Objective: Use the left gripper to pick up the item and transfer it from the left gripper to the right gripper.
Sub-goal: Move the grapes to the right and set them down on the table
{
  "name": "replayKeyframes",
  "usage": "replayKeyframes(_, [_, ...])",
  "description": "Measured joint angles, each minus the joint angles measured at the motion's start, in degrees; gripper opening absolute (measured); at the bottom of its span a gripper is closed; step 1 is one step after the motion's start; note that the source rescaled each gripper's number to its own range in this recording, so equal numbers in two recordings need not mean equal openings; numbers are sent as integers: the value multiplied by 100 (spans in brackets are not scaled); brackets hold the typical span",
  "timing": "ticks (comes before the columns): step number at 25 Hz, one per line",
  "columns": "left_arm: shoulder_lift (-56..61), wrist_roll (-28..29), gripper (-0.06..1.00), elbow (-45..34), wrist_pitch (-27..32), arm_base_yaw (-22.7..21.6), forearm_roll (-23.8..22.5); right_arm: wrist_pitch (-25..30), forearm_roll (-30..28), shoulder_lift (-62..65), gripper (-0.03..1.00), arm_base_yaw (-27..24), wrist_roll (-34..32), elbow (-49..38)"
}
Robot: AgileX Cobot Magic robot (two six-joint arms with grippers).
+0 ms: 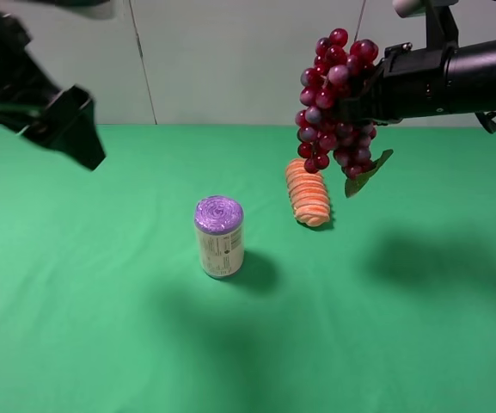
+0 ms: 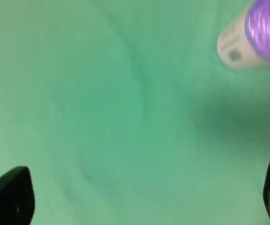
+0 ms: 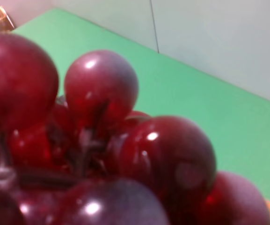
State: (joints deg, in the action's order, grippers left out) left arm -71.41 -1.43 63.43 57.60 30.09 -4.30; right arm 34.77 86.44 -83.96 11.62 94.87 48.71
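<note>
The bunch of dark red and purple grapes (image 1: 333, 103) with its green leaf (image 1: 366, 172) hangs in the air at the upper right, held by my right gripper (image 1: 361, 99), which is shut on it. The grapes (image 3: 102, 145) fill the right wrist view, hiding the fingers. My left gripper (image 1: 74, 129) is raised at the far left, away from the grapes. Its two fingertips (image 2: 10, 194) stand far apart with nothing between them above the green cloth.
A purple-topped white can (image 1: 219, 236) stands upright at the middle of the green table (image 1: 101, 327); it also shows in the left wrist view (image 2: 251, 35). An orange ridged bread-like piece (image 1: 307, 193) lies below the hanging grapes.
</note>
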Motion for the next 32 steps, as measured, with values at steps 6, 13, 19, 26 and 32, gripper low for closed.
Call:
replayKeyframes(6, [1728, 143, 97, -1472, -548, 0, 0, 6, -299, 0, 0, 0, -409, 0])
replayKeyframes(13, [3919, 175, 97, -2976, -790, 0, 22, 22, -369, 0, 0, 0, -565, 0])
replayKeyframes(19, [5666, 195, 97, -3374, -250, 0, 377, 22, -386, 0, 0, 0, -572, 0])
replayKeyframes(26, [6620, 489, 97, -3386, 773, 0, 359, 22, -660, 0, 0, 0, -680, 0])
replayKeyframes(32, [6875, 578, 97, -3386, 816, 0, 276, 22, -831, 0, 0, 0, -870, 0])
